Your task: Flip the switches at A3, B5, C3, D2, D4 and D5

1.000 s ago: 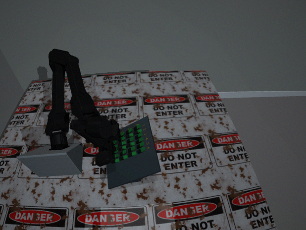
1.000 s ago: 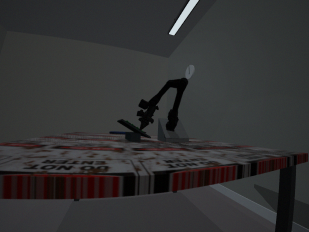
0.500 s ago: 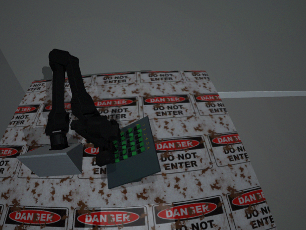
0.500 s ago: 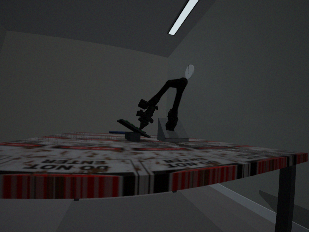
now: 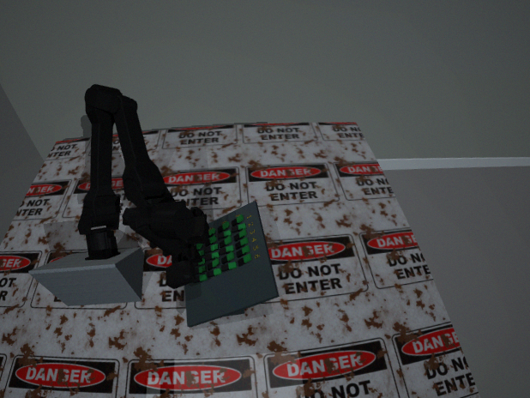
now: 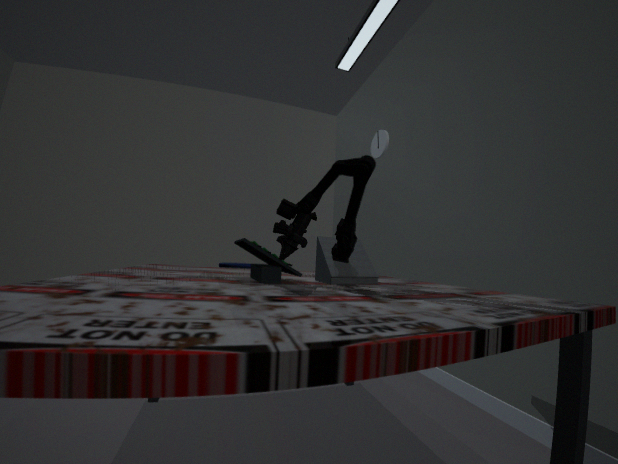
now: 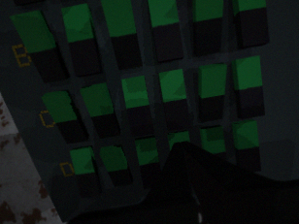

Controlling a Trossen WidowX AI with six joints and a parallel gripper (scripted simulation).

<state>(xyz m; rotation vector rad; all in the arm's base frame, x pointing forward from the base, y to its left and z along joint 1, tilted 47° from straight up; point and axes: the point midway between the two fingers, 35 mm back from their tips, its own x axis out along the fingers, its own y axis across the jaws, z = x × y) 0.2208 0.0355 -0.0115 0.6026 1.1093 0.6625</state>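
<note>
The black gripper [image 7: 194,193] has its fingers pressed fully together and holds nothing. In the wrist view its dark tip sits low over row D of the switch panel [image 5: 240,292], covering the bottom of a green-and-black switch [image 7: 179,140] near the row's middle; actual contact cannot be told.

The dark panel is tilted, propped on a small block [image 6: 265,273], and stands on a table [image 5: 343,334] printed with rusty "DANGER DO NOT ENTER" signs. Yellow row letters run along its edge. The room is dim and grey, with one ceiling light strip [image 6: 367,32].

The arm [image 5: 129,171] rises from a grey base [image 5: 86,279], folds at a high elbow, and slopes down to the panel's near edge.
</note>
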